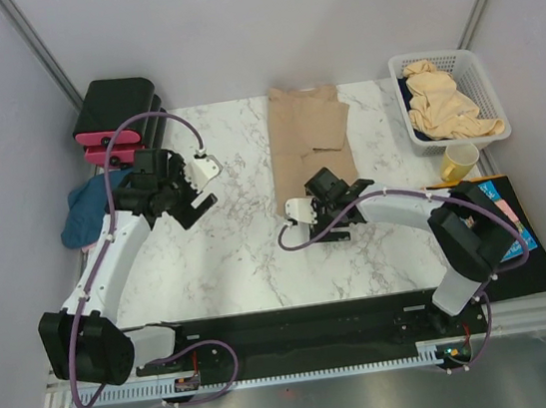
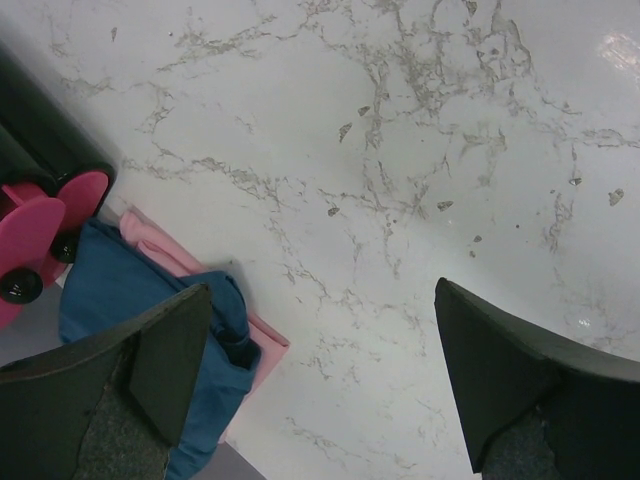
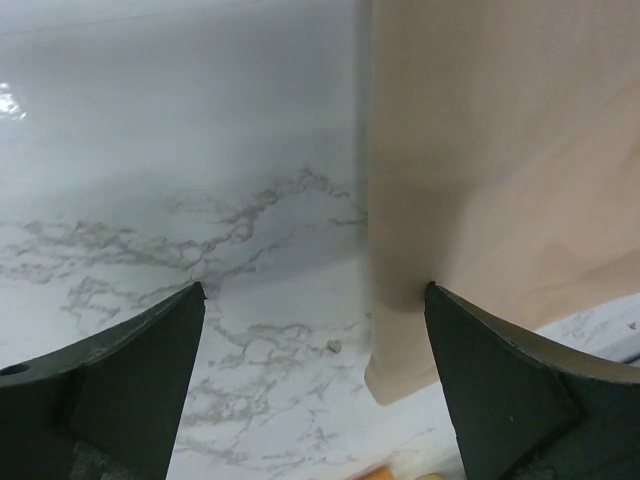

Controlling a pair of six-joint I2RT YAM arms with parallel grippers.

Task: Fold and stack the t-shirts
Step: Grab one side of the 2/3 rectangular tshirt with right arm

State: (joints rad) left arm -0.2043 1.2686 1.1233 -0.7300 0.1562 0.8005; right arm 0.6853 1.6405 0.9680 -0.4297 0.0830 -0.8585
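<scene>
A tan t-shirt (image 1: pixel 310 144), partly folded lengthwise, lies flat at the back middle of the marble table. My right gripper (image 1: pixel 339 187) hovers open and empty over its near end. In the right wrist view the shirt (image 3: pixel 500 150) fills the upper right, its corner just inside the right finger, and the gripper (image 3: pixel 315 380) holds nothing. My left gripper (image 1: pixel 194 189) is open and empty over bare table at the left. A dark blue shirt (image 1: pixel 88 210) lies crumpled on a pink one at the left edge. In the left wrist view the blue shirt (image 2: pixel 120 290) and the pink shirt (image 2: pixel 165 250) lie beside the left finger, with the gripper (image 2: pixel 320 380) open.
A white mesh basket (image 1: pixel 478 71) at the back right holds crumpled tan shirts (image 1: pixel 446 106). A yellow cup (image 1: pixel 459 161) stands just in front of it. Black-and-pink boxes (image 1: pixel 116 119) stand at the back left. A dark mat (image 1: pixel 533 265) lies at the right.
</scene>
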